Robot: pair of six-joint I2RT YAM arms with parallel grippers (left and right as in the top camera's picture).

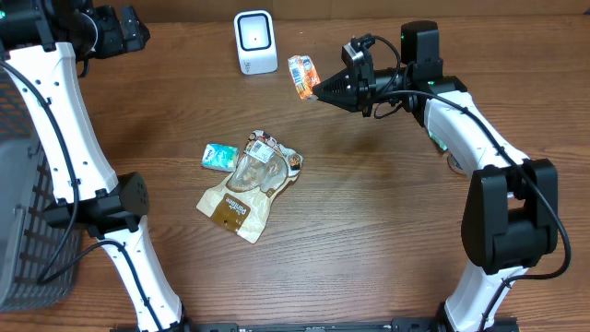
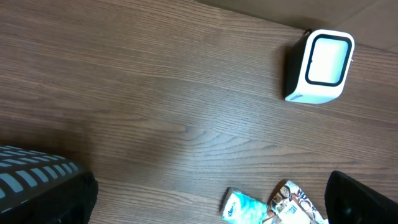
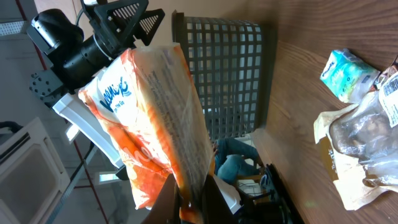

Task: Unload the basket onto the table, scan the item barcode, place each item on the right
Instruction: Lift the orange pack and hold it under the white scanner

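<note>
Closest to the right wrist camera is the orange and white printed plastic packet (image 3: 152, 118), the item to be scanned. The right claw (image 3: 189, 200) is closed tightly on the packet's lower edge and holds it in the air above the brown wooden worktop (image 1: 387, 240). From overhead, the packet hangs at the tip of this claw, just to the right of the white box-shaped scanner with a pale, dark-framed window (image 1: 255, 41), near it but not touching.

The left claw (image 2: 209, 183) has its fingers spread as wide as they go and holds nothing. It hovers over bare wood, and its camera looks toward the scanner.

A small teal tissue pack (image 1: 219, 155) and a clear and tan food pouch (image 1: 247, 184) lie together in the middle of the worktop, and a dark mesh basket (image 1: 23, 231) stands at the left edge.

I judge that the pick-up and the lift are done, and that the presenting step is in progress. The packet is beside the scanner window, not in front of it, so I think it must be brought across and turned. I cannot see a barcode on the packet, and nothing shows whether a scan has been read.
</note>
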